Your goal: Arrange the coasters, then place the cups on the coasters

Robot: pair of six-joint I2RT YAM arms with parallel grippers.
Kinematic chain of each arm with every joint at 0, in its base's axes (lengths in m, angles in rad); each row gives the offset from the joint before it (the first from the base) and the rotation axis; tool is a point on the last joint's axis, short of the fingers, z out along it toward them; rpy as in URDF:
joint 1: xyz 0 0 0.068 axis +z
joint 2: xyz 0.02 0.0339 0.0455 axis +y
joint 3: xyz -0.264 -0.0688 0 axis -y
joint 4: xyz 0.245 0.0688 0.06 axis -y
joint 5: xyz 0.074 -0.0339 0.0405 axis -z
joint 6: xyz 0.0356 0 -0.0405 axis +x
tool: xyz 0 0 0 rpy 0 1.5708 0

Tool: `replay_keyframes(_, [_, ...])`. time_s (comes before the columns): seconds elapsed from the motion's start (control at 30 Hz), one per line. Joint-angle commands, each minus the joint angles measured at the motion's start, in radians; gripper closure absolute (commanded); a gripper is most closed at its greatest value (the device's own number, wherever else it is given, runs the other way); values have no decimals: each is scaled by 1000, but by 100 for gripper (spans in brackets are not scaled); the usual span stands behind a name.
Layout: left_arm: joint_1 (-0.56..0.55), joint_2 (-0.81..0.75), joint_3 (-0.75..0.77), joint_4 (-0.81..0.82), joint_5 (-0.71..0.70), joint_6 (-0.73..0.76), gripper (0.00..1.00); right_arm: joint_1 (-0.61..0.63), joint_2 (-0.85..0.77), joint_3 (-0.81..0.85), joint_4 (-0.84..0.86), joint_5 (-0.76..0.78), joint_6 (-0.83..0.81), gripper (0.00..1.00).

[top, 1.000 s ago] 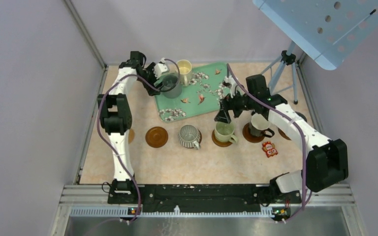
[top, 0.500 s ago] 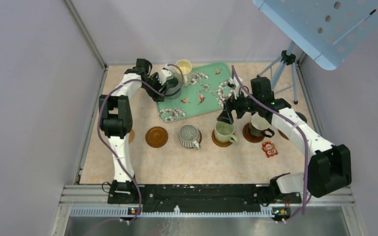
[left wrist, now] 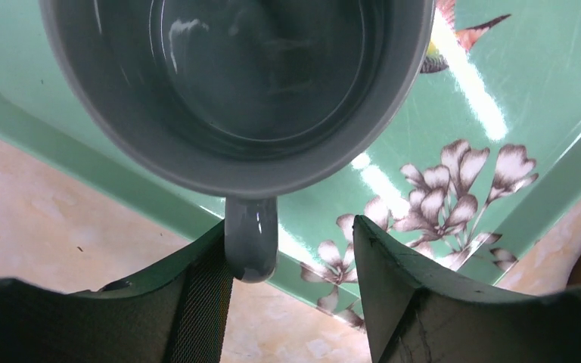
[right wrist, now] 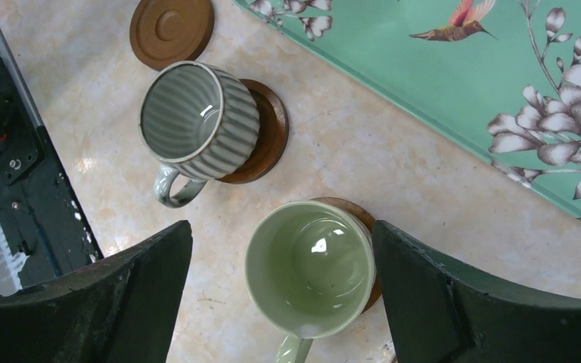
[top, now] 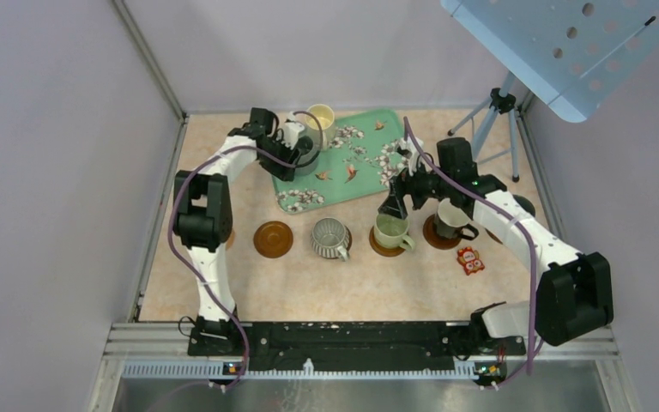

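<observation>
Now the left gripper [left wrist: 291, 231] has narrowed from wide to half-closed astride the handle [left wrist: 251, 242] of the glossy grey ceramic mug [left wrist: 257, 83]. 1 finger touches it and the other stands off, so there's no pinch yet. The mug sits on the green floral rectangular tray [left wrist: 499, 91], close to its raised rim, which a lift must clear. A bare round brown coaster [top: 273, 239] waits on the table [top: 249, 287] just in front, with room around it. The right gripper [right wrist: 280, 227] hovers wide over the pale green mug [right wrist: 308, 265].
</observation>
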Motion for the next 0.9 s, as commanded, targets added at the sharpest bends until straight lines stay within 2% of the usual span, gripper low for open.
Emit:
replay_keyframes(0.0, [-42, -6, 30, 46, -123, -78, 38, -11, -19, 2, 48, -28, 1, 13])
replay_keyframes(0.07, [-51, 10, 48, 55, -169, -101, 38, -10, -20, 1, 49, -27, 3, 13])
replay_keyframes(0.13, [-56, 21, 64, 59, -193, -125, 43, -11, -22, -2, 49, -28, 2, 13])
replay_keyframes(0.4, [-66, 32, 68, 75, -180, -195, 60, -11, -22, -11, 53, -28, 3, 13])
replay_keyframes(0.47, [-68, 37, 73, 68, -185, -212, 71, -11, -21, -12, 53, -28, 3, 13])
replay_keyframes(0.6, [-70, 48, 90, 39, -236, -262, 100, -11, -22, -15, 56, -27, 4, 13])
replay_keyframes(0.73, [-70, 15, 86, 23, -309, -332, 100, -10, -16, -14, 53, -27, 9, 13])
replay_keyframes(0.87, [-70, -93, 15, 90, -451, -407, 100, -10, -15, -14, 53, -32, 11, 13])
